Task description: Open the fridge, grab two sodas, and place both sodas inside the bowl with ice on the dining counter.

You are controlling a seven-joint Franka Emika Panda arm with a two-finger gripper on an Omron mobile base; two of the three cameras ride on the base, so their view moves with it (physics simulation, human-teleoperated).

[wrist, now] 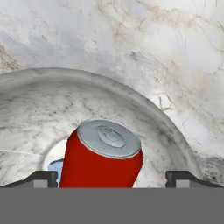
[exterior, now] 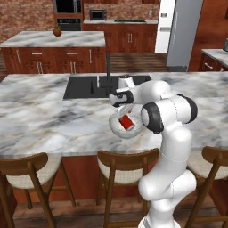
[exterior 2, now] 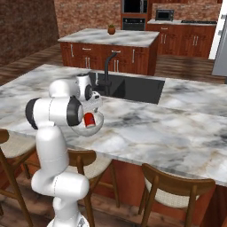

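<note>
A red soda can [wrist: 103, 155] stands tilted inside the light-grey bowl [wrist: 131, 94] on the dining counter [exterior: 44, 116]. A pale bit of ice [wrist: 54, 165] shows beside the can's base. My gripper [wrist: 113, 179] hangs just above the bowl and is open. Its fingertips [wrist: 41, 178] stand wide on either side of the can with a gap on each side, touching nothing. From the base views the red can [exterior: 127, 122] [exterior 2: 90, 119] sits in the bowl [exterior: 116, 129] [exterior 2: 99, 120] under the hand [exterior: 123, 111] [exterior 2: 91, 107]. The grey fridge [exterior: 185, 33] stands far back right.
A black sink [exterior: 84, 87] with a dark faucet [exterior: 108, 67] lies just behind the bowl. Wooden stools [exterior: 127, 167] line the counter's near edge. A smaller marble island [exterior: 53, 40] with drawers stands behind, and an oven wall lies beyond it.
</note>
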